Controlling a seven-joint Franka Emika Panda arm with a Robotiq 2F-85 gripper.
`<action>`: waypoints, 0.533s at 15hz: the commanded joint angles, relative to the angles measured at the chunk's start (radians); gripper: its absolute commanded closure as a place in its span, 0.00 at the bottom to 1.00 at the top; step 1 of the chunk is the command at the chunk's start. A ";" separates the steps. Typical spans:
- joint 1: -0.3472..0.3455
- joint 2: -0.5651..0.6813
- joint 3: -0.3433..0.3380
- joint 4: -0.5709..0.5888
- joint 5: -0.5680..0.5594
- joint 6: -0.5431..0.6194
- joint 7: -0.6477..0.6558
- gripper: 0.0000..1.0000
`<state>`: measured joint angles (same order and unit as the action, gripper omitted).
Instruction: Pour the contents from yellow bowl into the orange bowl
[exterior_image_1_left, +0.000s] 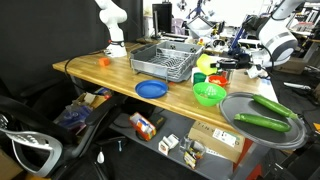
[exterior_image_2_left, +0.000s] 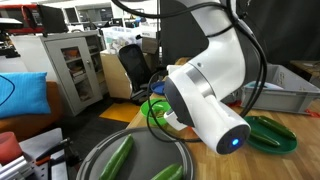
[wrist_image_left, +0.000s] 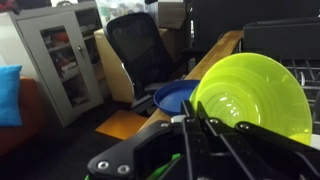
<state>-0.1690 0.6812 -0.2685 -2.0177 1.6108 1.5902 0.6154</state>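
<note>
In the wrist view my gripper has its fingers shut on the rim of the yellow bowl. The bowl is tipped on its side with its glossy inside facing the camera, and I see nothing inside it. In an exterior view the yellow bowl hangs tilted above the table at the gripper. The orange bowl sits on the table just below it. The orange bowl is out of the wrist view. In an exterior view the arm's body hides both bowls.
A blue plate lies near the table's front edge. A larger green bowl stands beside it. A grey dish rack is behind them. A grey round tray holds cucumbers. An office chair stands off the table.
</note>
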 joint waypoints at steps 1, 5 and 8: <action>0.059 -0.108 -0.007 -0.090 -0.067 0.194 -0.037 0.99; 0.134 -0.226 0.017 -0.169 -0.144 0.420 -0.038 0.99; 0.197 -0.334 0.048 -0.231 -0.219 0.598 -0.011 0.99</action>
<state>-0.0139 0.4573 -0.2439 -2.1689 1.4597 2.0302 0.5965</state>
